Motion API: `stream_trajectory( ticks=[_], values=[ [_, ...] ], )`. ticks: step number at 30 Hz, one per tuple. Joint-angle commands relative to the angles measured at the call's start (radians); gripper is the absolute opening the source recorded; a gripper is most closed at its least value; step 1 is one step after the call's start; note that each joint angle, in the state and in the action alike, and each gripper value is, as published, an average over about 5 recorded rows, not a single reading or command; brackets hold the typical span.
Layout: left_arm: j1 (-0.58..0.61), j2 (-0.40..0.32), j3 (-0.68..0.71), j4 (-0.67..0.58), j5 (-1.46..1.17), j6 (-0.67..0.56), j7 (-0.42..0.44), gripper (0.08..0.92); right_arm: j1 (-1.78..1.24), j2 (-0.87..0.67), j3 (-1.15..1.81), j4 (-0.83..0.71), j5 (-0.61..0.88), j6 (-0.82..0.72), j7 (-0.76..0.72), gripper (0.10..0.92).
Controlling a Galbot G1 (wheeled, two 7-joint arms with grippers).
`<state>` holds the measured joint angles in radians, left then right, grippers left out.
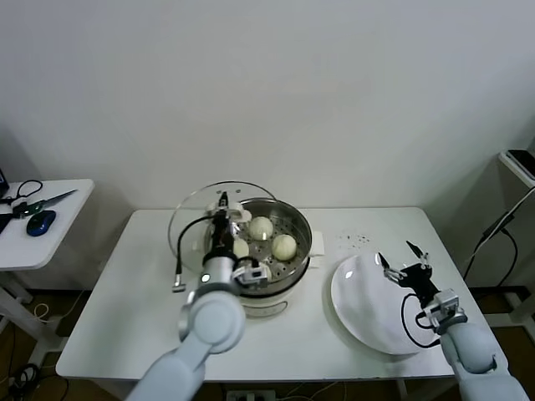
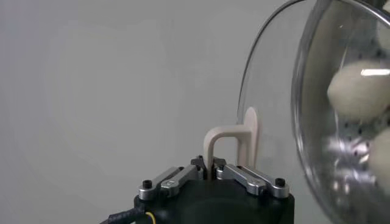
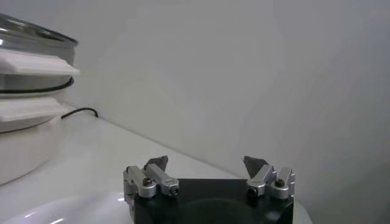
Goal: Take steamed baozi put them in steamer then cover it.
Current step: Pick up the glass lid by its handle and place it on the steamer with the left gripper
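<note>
the left hand (image 1: 222, 203) is clamped tight on the white bar handle (image 2: 230, 146) of the glass lid (image 1: 194, 224), holding it tilted up on edge over the left rim of the steamer (image 1: 294, 219). the lid leans against that side, not lying flat, so the basket is uncovered. from the left wrist view the handle stands between the closed fingers (image 2: 247, 177) and the clear pane (image 2: 271, 103) rises beside the shiny steel wall, with buns showing through the glass.

inside the steamer sit the buns (image 1: 262, 227): one near the middle, another (image 1: 284, 246) just beside it toward the right, a third (image 1: 241, 248) close to the left arm, and part of one more near the lid handle, mostly hidden by the hand. the steamer rests on its white pot base (image 1: 276, 299) toward the back middle of the counter (image 1: 117, 309).

the right hand (image 1: 405, 261) hangs over the white plate (image 1: 359, 305) on the right side of the counter, its fingers (image 3: 153, 172) spread wide and gripping nothing. the plate is well apart from the steamer.

to the far left a small side table (image 1: 58, 230) carries scissors (image 1: 42, 202) and a blue mouse (image 1: 40, 222).
</note>
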<state>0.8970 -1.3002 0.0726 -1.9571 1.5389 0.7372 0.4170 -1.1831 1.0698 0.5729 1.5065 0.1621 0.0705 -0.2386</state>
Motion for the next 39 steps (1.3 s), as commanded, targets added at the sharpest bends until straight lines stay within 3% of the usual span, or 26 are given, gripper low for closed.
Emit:
stream_trajectory(
  ticks=[1, 9, 39],
  values=[
    [-0.071, -0.195, 0.085, 0.197, 0.080, 0.048, 0.020, 0.151, -0.007, 0.007, 0.014, -0.010, -0.007, 0.011, -0.008, 0.823],
    [-0.068, -0.203, 0.066, 0.267, 0.089, 0.048, 0.002, 0.151, -0.010, 0.007, 0.025, -0.019, -0.008, 0.020, -0.012, 0.823],
    [-0.034, -0.195, 0.042, 0.285, 0.038, 0.048, -0.080, 0.151, -0.001, 0.028, 0.028, -0.038, -0.033, 0.035, -0.023, 0.823]
  ],
)
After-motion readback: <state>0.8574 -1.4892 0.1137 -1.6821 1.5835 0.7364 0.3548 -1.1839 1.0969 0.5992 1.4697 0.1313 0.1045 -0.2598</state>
